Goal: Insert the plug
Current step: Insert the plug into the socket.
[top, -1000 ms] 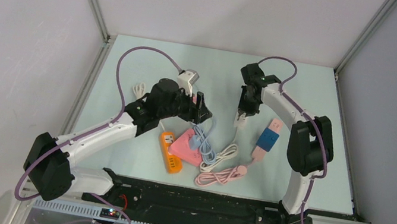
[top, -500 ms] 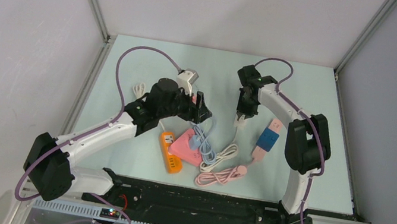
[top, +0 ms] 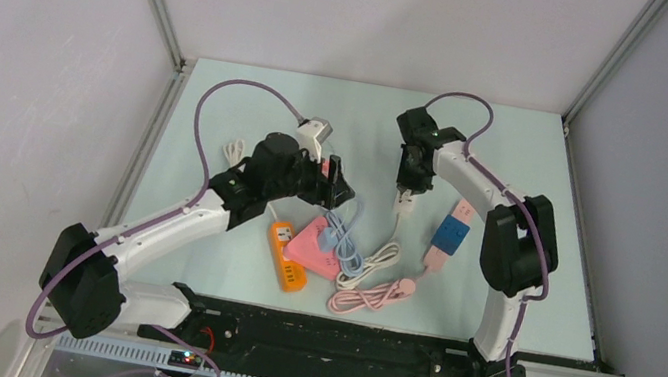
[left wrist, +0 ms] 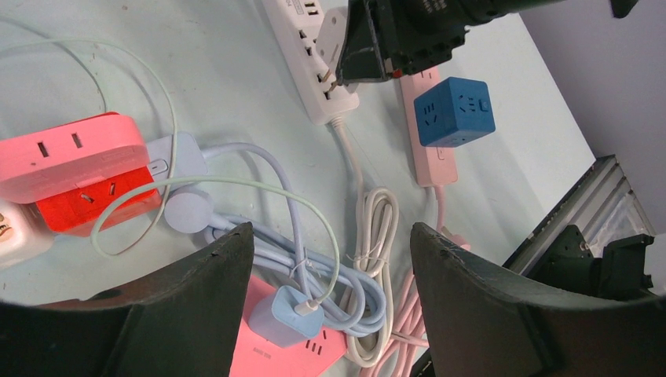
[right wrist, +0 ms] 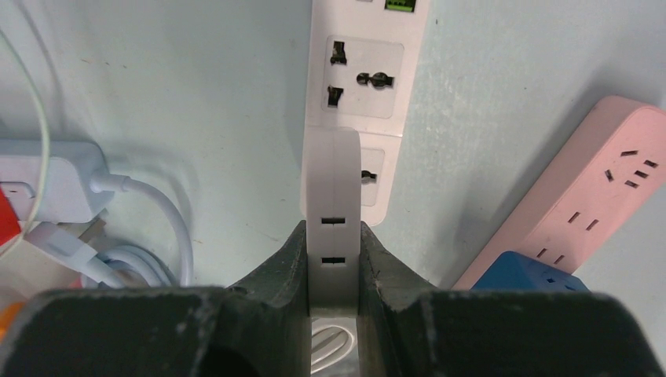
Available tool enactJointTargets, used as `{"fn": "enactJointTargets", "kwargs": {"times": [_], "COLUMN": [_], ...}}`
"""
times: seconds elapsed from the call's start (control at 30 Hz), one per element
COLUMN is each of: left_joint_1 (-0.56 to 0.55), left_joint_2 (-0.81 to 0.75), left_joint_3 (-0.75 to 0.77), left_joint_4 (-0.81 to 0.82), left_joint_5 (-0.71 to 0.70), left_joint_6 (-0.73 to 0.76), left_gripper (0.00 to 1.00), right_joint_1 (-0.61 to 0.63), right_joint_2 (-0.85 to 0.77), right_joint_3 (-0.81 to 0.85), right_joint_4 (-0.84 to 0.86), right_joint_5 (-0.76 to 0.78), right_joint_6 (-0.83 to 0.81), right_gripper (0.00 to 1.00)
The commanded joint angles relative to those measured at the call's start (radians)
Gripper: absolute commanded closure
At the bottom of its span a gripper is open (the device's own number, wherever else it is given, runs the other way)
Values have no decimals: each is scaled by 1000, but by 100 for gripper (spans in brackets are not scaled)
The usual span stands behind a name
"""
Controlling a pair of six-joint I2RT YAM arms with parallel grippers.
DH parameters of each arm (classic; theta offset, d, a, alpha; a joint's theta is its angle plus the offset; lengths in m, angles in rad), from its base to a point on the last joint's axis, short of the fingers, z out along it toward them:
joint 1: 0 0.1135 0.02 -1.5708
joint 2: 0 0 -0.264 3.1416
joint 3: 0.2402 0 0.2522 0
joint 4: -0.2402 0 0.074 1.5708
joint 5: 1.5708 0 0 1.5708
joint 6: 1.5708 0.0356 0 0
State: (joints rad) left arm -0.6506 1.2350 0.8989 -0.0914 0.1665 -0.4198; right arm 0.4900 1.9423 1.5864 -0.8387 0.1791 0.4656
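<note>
The right claw is clenched on the plug over the white strip, with the pink strip close on one side and the cables on the other. The left claw hangs released over those cables, well inside the edges of the surface. The plug's prongs show below its body, and the white strip's far end is cut off.

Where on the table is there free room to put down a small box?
The table is bare along its far edge, behind the left arm and the right arm, and along its right edge, outside the right arm, down to the near corner. The middle is crowded: orange strip, pink block, coiled cables and blue cube lie close together.
</note>
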Motion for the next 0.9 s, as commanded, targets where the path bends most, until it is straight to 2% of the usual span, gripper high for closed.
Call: {"fn": "enactJointTargets", "kwargs": {"times": [0.0,0.87], "left_joint_1": [8,20], "left_joint_2": [-33,-51], "left_joint_3": [-4,-22], "left_joint_4": [16,15], "left_joint_5": [-11,-8], "left_joint_6": [-2,0], "left_gripper": [23,23], "right_joint_1": [4,14], "right_joint_2": [-68,45], "right_joint_3": [22,27], "right_joint_4": [42,22], "right_joint_5": [53,50], "right_joint_6": [-7,-34], "right_gripper": [100,100]}}
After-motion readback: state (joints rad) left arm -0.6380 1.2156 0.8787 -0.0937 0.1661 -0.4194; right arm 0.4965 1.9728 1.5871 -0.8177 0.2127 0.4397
